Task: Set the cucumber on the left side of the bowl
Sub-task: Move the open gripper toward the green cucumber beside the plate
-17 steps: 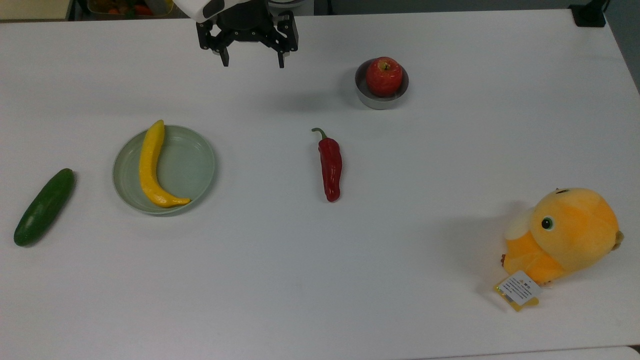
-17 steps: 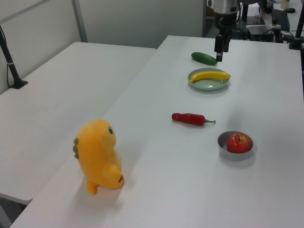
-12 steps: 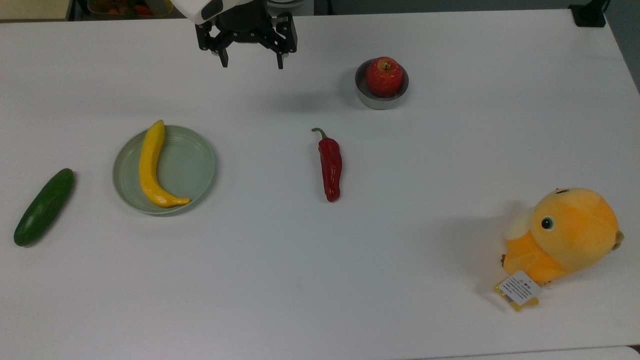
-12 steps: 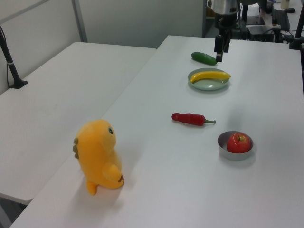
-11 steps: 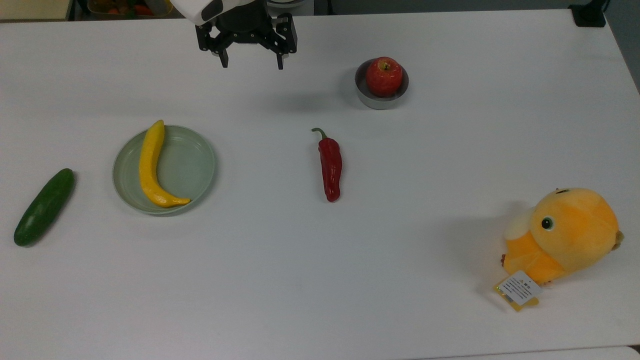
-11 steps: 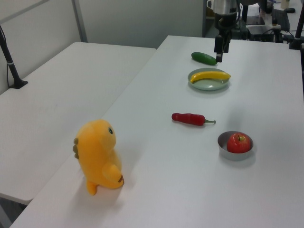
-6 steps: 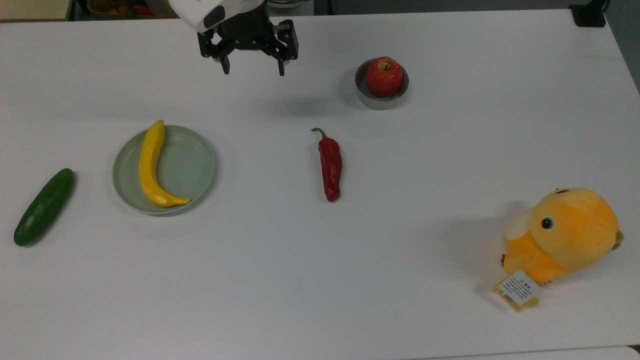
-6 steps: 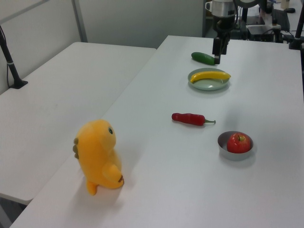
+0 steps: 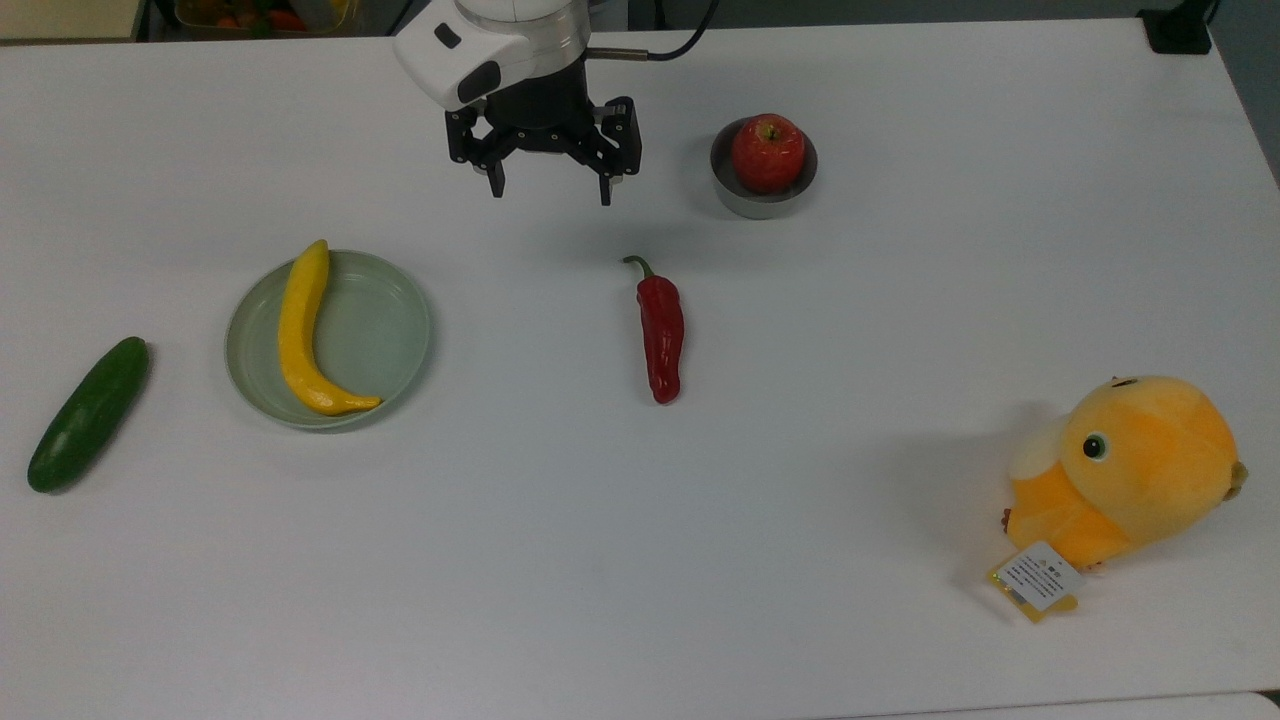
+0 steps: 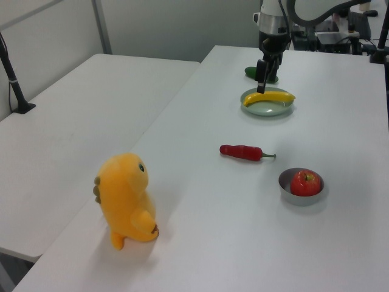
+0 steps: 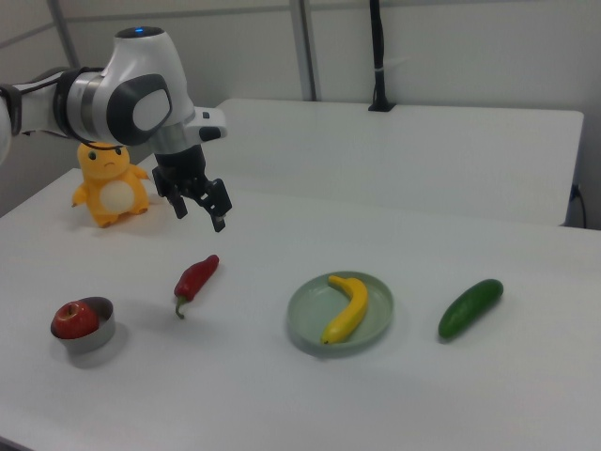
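Step in hand: reach, nothing grasped. Gripper (image 9: 550, 190) spread, empty, aloft between plate (image 9: 400, 345) and bowl (image 9: 722, 185). Cucumber (image 9: 88, 414) at top view's far left, on table beyond plate. Next: cross over plate, descend, straddle cucumber midsection.

Yellow curved banana (image 9: 300, 335) lies on pale green round plate (image 9: 385, 340). Red chili pepper (image 9: 661, 333) on white table (image 9: 640, 560). Orange plush toy (image 9: 1130, 470) apart.

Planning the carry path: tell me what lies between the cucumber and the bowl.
In the top view, the plate holding the banana and then the red chili lie between the cucumber and the bowl.
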Motion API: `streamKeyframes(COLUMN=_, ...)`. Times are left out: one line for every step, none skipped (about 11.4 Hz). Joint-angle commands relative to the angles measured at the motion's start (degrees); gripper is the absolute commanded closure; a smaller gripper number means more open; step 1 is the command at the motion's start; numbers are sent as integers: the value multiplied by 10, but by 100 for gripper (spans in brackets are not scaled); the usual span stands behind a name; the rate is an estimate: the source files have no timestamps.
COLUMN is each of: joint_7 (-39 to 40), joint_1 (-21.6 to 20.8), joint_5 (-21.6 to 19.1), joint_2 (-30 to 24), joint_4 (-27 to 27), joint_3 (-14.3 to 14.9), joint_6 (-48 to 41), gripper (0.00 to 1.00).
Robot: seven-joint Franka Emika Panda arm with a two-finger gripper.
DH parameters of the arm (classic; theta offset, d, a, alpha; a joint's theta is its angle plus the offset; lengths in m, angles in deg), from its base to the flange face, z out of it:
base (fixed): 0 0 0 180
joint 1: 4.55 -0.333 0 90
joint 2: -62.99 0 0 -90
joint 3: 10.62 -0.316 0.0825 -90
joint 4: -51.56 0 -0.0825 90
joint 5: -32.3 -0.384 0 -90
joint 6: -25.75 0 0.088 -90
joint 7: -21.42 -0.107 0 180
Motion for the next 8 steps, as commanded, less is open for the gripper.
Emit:
streamKeyframes(joint_7=-13, joint_1=-2, joint_5=4, joint_2=-7, joint_4=-9, joint_3=2, joint_6=15, gripper=0)
streamKeyframes(joint_7=-13, joint_1=0, joint_5=4, joint_2=-1, joint_4=-6, joint_3=2, joint_6=23, gripper=0)
streamKeyframes(joint_7=-13, joint_1=5, joint_5=6, joint_2=3, joint_4=-3, joint_3=2, joint_6=35, gripper=0)
streamKeyframes(joint_7=-13, joint_1=14, joint_5=8, joint_2=8, joint_4=-3, joint_3=2, joint_6=68, gripper=0)
streamKeyframes(joint_7=-13, joint_1=31, joint_5=8, joint_2=14, joint_4=-3, joint_3=2, joint_6=91, gripper=0)
streamKeyframes(joint_7=-13, joint_1=44, joint_5=9, joint_2=14, joint_4=-3, joint_3=3, joint_6=97, gripper=0)
streamKeyframes(joint_7=-12, joint_1=63, joint_5=12, joint_2=18, joint_4=-3, joint_3=4, joint_6=115, gripper=0)
streamKeyframes(joint_7=-12, joint_1=78, joint_5=12, joint_2=28, joint_4=-3, joint_3=10, joint_6=147, gripper=0)
